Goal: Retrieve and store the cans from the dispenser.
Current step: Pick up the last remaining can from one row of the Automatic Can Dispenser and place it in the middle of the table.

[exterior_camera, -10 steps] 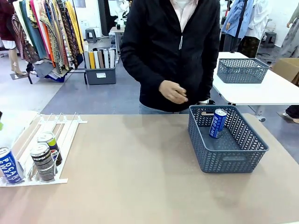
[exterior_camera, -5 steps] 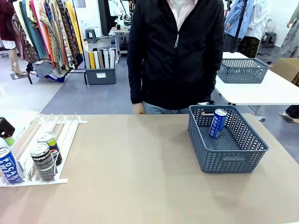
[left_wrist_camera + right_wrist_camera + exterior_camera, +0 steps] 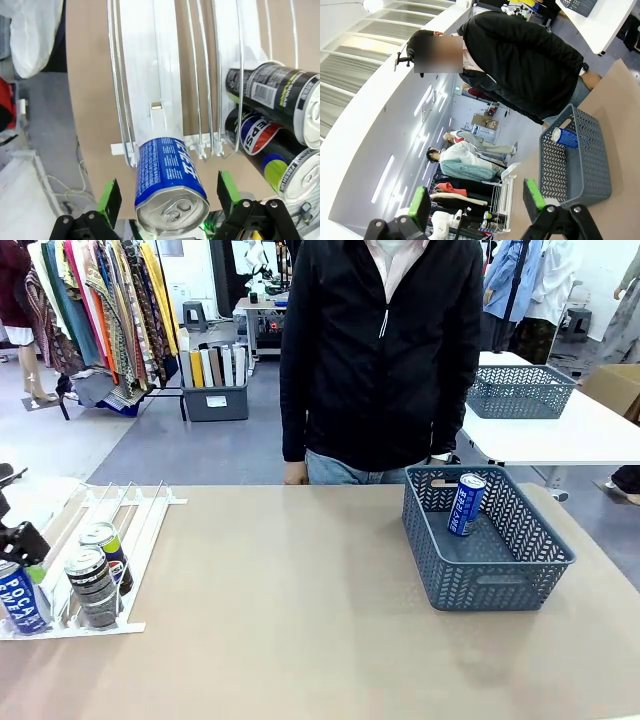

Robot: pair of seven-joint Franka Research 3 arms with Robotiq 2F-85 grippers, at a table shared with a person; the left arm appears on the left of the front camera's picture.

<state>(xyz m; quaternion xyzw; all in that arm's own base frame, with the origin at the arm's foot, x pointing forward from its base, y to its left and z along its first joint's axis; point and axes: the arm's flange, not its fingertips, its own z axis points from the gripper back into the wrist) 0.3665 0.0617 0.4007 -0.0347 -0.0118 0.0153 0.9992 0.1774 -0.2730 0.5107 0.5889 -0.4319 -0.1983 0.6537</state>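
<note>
The white dispenser lies at the table's left and holds three cans at its low end: a blue can, a dark patterned can and a black Pepsi can. My left gripper hangs just above the blue can. In the left wrist view the left gripper is open, with its green pads on either side of the blue can and apart from it. The Pepsi can and the patterned can lie in the neighbouring lane. My right gripper is open with nothing between its fingers.
A dark grey mesh basket stands at the table's right with one blue can leaning inside. A person in a black jacket stands at the far edge, arms down. The upper dispenser lanes are bare.
My left gripper came in from the left edge and dropped down over the blue can. The person lowered a hand to the side.
</note>
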